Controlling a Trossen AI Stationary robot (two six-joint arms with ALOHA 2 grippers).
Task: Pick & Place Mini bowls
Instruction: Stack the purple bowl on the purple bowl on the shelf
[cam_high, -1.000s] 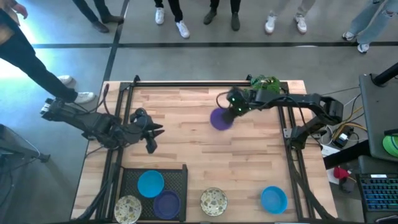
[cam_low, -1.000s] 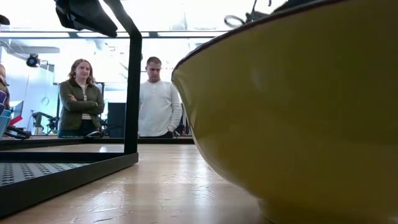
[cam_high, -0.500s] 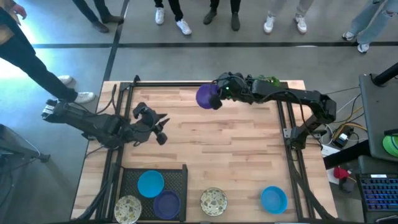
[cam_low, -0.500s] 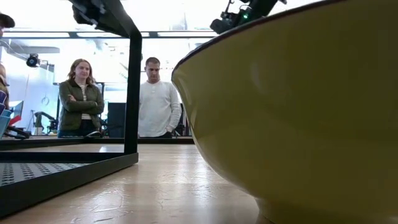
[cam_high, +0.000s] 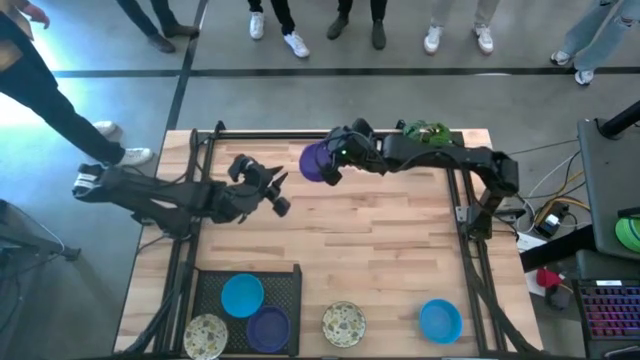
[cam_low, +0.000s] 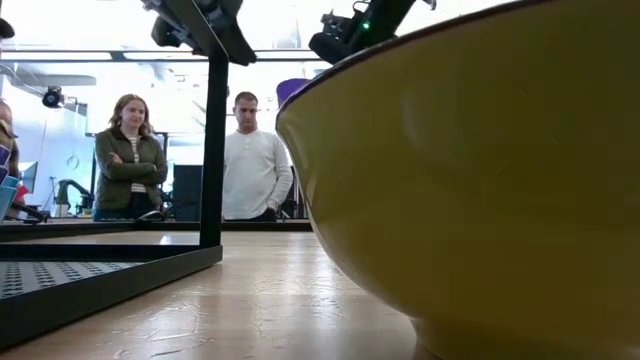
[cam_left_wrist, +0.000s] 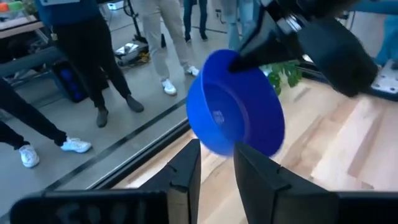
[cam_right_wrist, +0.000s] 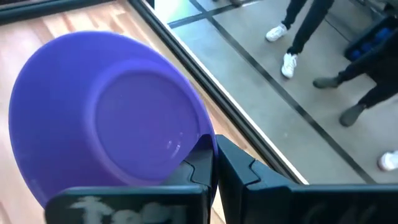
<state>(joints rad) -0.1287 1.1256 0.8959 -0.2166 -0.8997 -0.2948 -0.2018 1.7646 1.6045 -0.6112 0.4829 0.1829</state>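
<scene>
Wooden planks are forming the counter (cam_high: 380, 250), which is standing on a grey floor where several people (cam_high: 290, 25) are waiting along the far edge. From above, the right arm is reaching across the far part of the counter, and its pincer (cam_high: 330, 168) is clamped shut on the rim of a purple mini bowl (cam_high: 316, 162), holding it in the air and tilted on edge. The right wrist view is showing that bowl's inside (cam_right_wrist: 112, 137) filling most of the picture, with the rim pinched between the two dark fingers (cam_right_wrist: 205, 165). The left arm is stretching in from the left side, and its pincer (cam_high: 275, 195) is hovering just beside the raised bowl with its fingers parted and nothing between them. In the left wrist view the same bowl (cam_left_wrist: 236, 121) is looking blue, hanging just beyond the parted fingertips (cam_left_wrist: 186, 171). Along the near edge, a dark perforated tray (cam_high: 290, 285) is holding three more bowls: a bright blue one (cam_high: 242, 296), a purple one (cam_high: 268, 328) and a cream speckled one (cam_high: 205, 335). Another cream speckled bowl (cam_high: 343, 322) and another bright blue bowl (cam_high: 440, 320) are sitting on the bare wood nearby. A green leafy plant (cam_high: 425, 131) is resting at the far right corner. At counter height, a bowl's yellowish wall (cam_low: 480, 200) is filling the right of the picture, and two onlookers (cam_low: 190, 160) are standing behind.
</scene>
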